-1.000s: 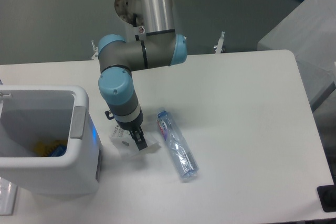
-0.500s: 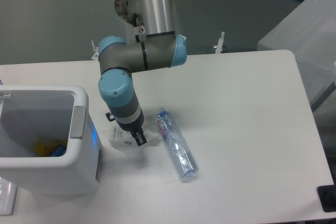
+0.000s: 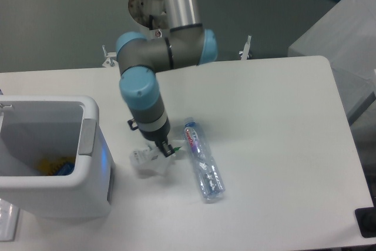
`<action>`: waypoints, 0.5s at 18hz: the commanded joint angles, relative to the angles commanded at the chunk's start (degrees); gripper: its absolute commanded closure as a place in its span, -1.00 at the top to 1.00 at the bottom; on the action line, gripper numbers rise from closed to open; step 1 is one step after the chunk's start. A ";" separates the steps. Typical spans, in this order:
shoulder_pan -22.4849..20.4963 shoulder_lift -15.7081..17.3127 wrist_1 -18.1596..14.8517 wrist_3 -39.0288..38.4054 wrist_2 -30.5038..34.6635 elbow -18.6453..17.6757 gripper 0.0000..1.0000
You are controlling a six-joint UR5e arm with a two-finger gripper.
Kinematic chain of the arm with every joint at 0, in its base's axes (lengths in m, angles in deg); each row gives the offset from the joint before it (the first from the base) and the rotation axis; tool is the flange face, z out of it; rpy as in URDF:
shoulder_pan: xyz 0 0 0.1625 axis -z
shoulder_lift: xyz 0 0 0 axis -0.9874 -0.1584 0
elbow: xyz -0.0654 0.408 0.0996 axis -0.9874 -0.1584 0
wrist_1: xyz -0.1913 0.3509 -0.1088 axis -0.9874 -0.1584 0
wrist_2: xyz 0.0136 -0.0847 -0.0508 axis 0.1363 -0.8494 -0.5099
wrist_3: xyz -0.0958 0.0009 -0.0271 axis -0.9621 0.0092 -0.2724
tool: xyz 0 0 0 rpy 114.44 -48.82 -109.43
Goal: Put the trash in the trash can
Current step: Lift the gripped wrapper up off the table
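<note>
Nearest the camera, the large white boxy plastic trash can [image 3: 56, 186] stands at the table's left front edge, with yellow and blue items visible at its bottom. Just beyond and to its right, the crumpled clear-and-white plastic wrapper [image 3: 147, 161] hangs pinched between the closed tips of the two-finger gripper [image 3: 165, 149]. Over the last second the wrapper has gone from lying flat under the lowered gripper to being gathered and apparently raised off the white table [image 3: 276, 145] (contact with the surface cannot be ruled out), so the grasp seems to have succeeded. The clear plastic bottle with a blue-red label [image 3: 203, 161] lies beside it, slightly displaced, nudged to the right. Farther back, the arm's wrist has shifted right; carrying the wrapper left over the can's rim probably follows.
</note>
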 joint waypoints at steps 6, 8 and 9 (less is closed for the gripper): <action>-3.77 5.27 0.17 -16.43 -9.40 3.77 -0.98; -5.09 5.72 0.09 -28.88 -13.35 7.54 -0.98; -5.71 5.72 0.00 -34.17 -15.29 10.61 -0.98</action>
